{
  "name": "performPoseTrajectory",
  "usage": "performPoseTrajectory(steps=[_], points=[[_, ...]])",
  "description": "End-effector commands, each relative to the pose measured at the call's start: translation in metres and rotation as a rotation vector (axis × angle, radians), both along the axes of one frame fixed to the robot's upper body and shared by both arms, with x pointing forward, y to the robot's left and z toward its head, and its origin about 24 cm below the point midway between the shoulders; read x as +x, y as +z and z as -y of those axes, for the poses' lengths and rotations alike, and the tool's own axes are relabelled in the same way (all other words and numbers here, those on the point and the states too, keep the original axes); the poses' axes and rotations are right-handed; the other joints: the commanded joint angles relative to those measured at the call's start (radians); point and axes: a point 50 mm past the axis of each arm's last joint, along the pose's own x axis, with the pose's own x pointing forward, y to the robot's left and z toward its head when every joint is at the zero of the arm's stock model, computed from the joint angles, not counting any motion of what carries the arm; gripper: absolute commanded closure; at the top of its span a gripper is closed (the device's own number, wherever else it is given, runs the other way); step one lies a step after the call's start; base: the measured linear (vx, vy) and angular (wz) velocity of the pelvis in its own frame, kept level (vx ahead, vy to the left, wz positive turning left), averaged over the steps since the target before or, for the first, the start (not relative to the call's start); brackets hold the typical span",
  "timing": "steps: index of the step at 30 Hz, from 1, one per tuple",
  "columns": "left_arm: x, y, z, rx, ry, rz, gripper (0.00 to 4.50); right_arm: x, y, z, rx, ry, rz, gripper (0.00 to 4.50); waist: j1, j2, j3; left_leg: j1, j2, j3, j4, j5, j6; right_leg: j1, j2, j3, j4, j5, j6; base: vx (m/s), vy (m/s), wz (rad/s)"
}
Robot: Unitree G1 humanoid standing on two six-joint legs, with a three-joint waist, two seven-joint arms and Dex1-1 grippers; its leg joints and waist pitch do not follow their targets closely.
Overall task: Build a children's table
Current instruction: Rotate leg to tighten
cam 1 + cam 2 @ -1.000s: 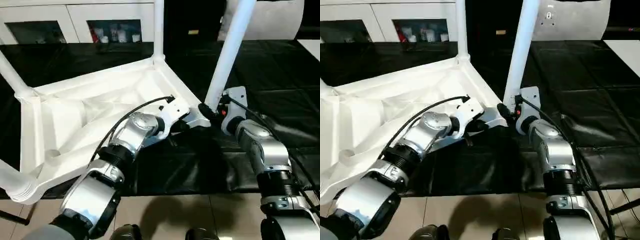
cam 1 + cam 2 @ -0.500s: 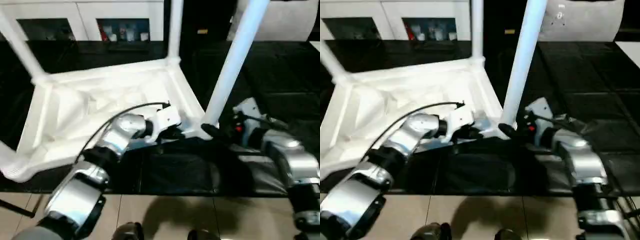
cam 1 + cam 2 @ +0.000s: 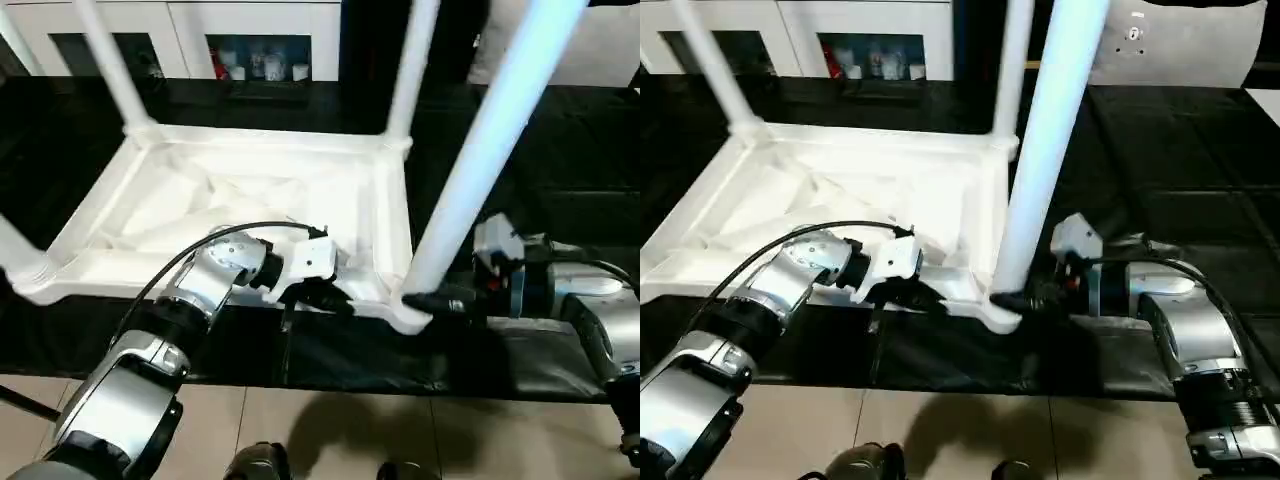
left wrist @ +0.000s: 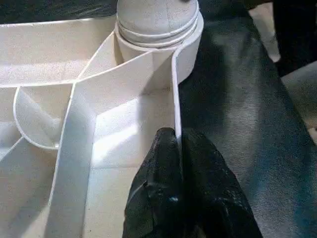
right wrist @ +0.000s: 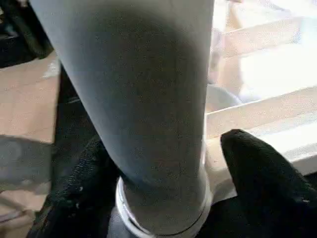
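- The children's table point(image 3: 250, 200) lies upside down on the black surface point(image 3: 560, 180), legs up.
- The near leg point(image 3: 480, 170) could be tilted in its socket if pushed sideways.
- The left gripper point(image 4: 179, 148) is clamped on the tabletop's rim wall.
- The right gripper point(image 5: 163, 198) reaches in level; its jaws stand apart around the leg's base.

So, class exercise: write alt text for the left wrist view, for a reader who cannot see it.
The left pincer is shut on the thin upright side wall of the upturned white children's table, one black finger on each face. Beyond it, a leg sits in the round corner socket, with ribs inside and the black table cover outside.
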Motion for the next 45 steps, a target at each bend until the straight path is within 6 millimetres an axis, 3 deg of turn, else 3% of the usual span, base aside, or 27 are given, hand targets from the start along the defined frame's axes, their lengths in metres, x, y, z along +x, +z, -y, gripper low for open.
performPoseTrajectory(steps=[1, 5, 12, 19, 20, 22, 24, 26, 28, 29, 30, 32, 33, 35, 36, 38, 41, 44, 45], points=[[-0.007, -0.002, 0.006, 0.036, -0.091, -0.015, 4.50, -0.001, 0.000, 0.002, -0.009, 0.025, -0.019, 1.52, -0.003, -0.013, -0.071, 0.027, 0.074, -0.034, -0.068, -0.220, 0.093, 0.048, -0.078, 0.049, -0.077, -0.171, -0.260, 0.000, 0.000, 0.00], [-0.008, -0.002, 0.004, 0.039, -0.100, -0.021, 4.50, -0.002, 0.001, 0.001, 0.002, 0.055, -0.029, 1.65, -0.002, -0.014, -0.072, 0.026, 0.073, -0.034, -0.066, -0.200, 0.101, 0.047, -0.079, 0.050, -0.074, -0.150, -0.262, 0.000, 0.000, 0.00], [-0.008, -0.003, 0.004, 0.033, -0.095, -0.026, 4.50, -0.004, 0.002, -0.001, 0.023, 0.081, -0.041, 2.36, -0.003, -0.015, -0.072, 0.026, 0.073, -0.034, -0.066, -0.199, 0.101, 0.046, -0.077, 0.049, -0.076, -0.167, -0.256, 0.000, 0.000, 0.00], [-0.001, -0.005, 0.009, 0.000, 0.036, -0.032, 4.50, -0.006, 0.003, -0.005, 0.063, 0.068, -0.068, 2.49, -0.003, -0.017, -0.070, 0.027, 0.073, -0.033, -0.066, -0.202, 0.100, 0.045, -0.077, 0.050, -0.078, -0.188, -0.252, 0.000, 0.000, 0.00], [0.002, -0.006, 0.010, -0.003, 0.091, -0.048, 4.50, -0.004, 0.002, -0.006, 0.057, 0.030, -0.070, 2.49, -0.003, -0.013, -0.067, 0.028, 0.073, -0.032, -0.067, -0.211, 0.094, 0.043, -0.077, 0.050, -0.080, -0.199, -0.251, 0.000, 0.000, 0.00], [0.004, -0.007, 0.011, 0.000, 0.128, -0.050, 4.50, 0.000, 0.000, -0.007, 0.041, -0.022, -0.069, 2.49, -0.004, -0.015, -0.066, 0.028, 0.073, -0.034, -0.069, -0.224, 0.082, 0.043, -0.077, 0.050, -0.082, -0.227, -0.246, 0.000, 0.000, 0.00], [0.014, -0.006, 0.023, -0.030, 0.303, -0.055, 4.50, 0.017, -0.008, -0.015, 0.005, -0.269, -0.054, 2.50, -0.013, -0.014, -0.059, 0.026, 0.069, -0.038, -0.075, -0.258, 0.055, 0.041, -0.076, 0.049, -0.087, -0.294, -0.230, 0.000, 0.000, 0.00], [0.016, -0.005, 0.027, -0.040, 0.345, -0.057, 4.50, 0.021, -0.010, -0.017, 0.001, -0.325, -0.055, 2.50, -0.021, -0.017, -0.055, 0.036, 0.063, -0.042, -0.077, -0.319, 0.021, 0.037, -0.082, 0.049, -0.103, -0.432, -0.192, 0.000, 0.000, 0.00], [0.023, -0.002, 0.046, -0.052, 0.463, -0.039, 4.50, 0.039, -0.023, -0.021, -0.063, -0.628, -0.046, 2.53, -0.035, -0.021, -0.053, 0.026, 0.063, -0.048, -0.082, -0.306, 0.006, 0.041, -0.080, 0.048, -0.100, -0.432, -0.180, 0.000, 0.000, 0.00], [0.023, -0.001, 0.047, -0.054, 0.467, -0.038, 4.50, 0.040, -0.023, -0.021, -0.065, -0.643, -0.046, 2.53, -0.046, -0.018, -0.056, 0.033, 0.062, -0.046, -0.083, -0.314, -0.007, 0.033, -0.076, 0.049, -0.101, -0.417, -0.183, 0.000, 0.000, 0.00], [0.024, 0.000, 0.052, -0.060, 0.486, -0.033, 4.50, 0.043, -0.026, -0.023, -0.076, -0.700, -0.046, 2.54, -0.055, -0.020, -0.057, 0.033, 0.061, -0.047, -0.082, -0.317, -0.011, 0.034, -0.077, 0.049, -0.102, -0.397, -0.186, 0.000, 0.000, 0.00], [0.025, 0.002, 0.062, -0.076, 0.516, -0.024, 4.50, 0.046, -0.031, -0.026, -0.088, -0.772, -0.054, 2.54, -0.059, -0.020, -0.057, 0.031, 0.058, -0.042, -0.079, -0.300, 0.014, 0.036, -0.076, 0.053, -0.105, -0.352, -0.188, 0.000, 0.000, 0.00], [0.026, 0.007, 0.077, -0.105, 0.553, -0.009, 4.50, 0.053, -0.035, -0.032, -0.054, -0.893, -0.069, 2.54, -0.064, -0.017, -0.059, 0.031, 0.057, -0.038, -0.077, -0.277, 0.023, 0.036, -0.073, 0.054, -0.102, -0.306, -0.200, 0.000, 0.000, 0.00], [0.026, 0.010, 0.085, -0.120, 0.565, -0.005, 4.50, 0.055, -0.035, -0.037, -0.031, -0.931, -0.074, 2.54, -0.063, -0.020, -0.061, 0.028, 0.054, -0.038, -0.076, -0.251, 0.034, 0.040, -0.073, 0.051, -0.101, -0.283, -0.200, 0.000, 0.000, 0.00], [0.025, 0.011, 0.089, -0.127, 0.568, -0.007, 4.50, 0.055, -0.033, -0.041, -0.020, -0.929, -0.070, 2.54, -0.062, -0.013, -0.062, 0.029, 0.056, -0.037, -0.076, -0.236, 0.044, 0.041, -0.073, 0.050, -0.102, -0.252, -0.203, 0.000, 0.000, 0.00], [0.024, 0.012, 0.093, -0.137, 0.564, -0.018, 4.50, 0.055, -0.029, -0.047, 0.027, -0.894, -0.054, 2.00, -0.059, -0.013, -0.067, 0.025, 0.056, -0.037, -0.075, -0.194, 0.066, 0.048, -0.071, 0.049, -0.093, -0.167, -0.212, 0.000, 0.000, 0.00], [0.023, 0.011, 0.092, -0.130, 0.568, -0.018, 4.50, 0.055, -0.027, -0.048, 0.044, -0.895, -0.046, 1.76, -0.057, -0.011, -0.068, 0.026, 0.057, -0.035, -0.072, -0.161, 0.098, 0.049, -0.072, 0.047, -0.089, -0.103, -0.238, 0.000, 0.000, 0.00], [0.025, 0.009, 0.085, -0.115, 0.582, -0.006, 4.50, 0.055, -0.025, -0.046, 0.059, -0.905, -0.017, 1.40, -0.053, -0.014, -0.065, 0.025, 0.058, -0.035, -0.073, -0.162, 0.105, 0.050, -0.073, 0.047, -0.089, -0.114, -0.242, 0.000, 0.000, 0.00], [0.026, 0.008, 0.080, -0.107, 0.584, 0.001, 4.50, 0.054, -0.022, -0.043, 0.071, -0.893, -0.002, 1.37, -0.056, -0.028, -0.064, 0.025, 0.059, -0.033, -0.074, -0.173, 0.105, 0.050, -0.072, 0.047, -0.093, -0.137, -0.236, 0.000, 0.000, 0.00]])
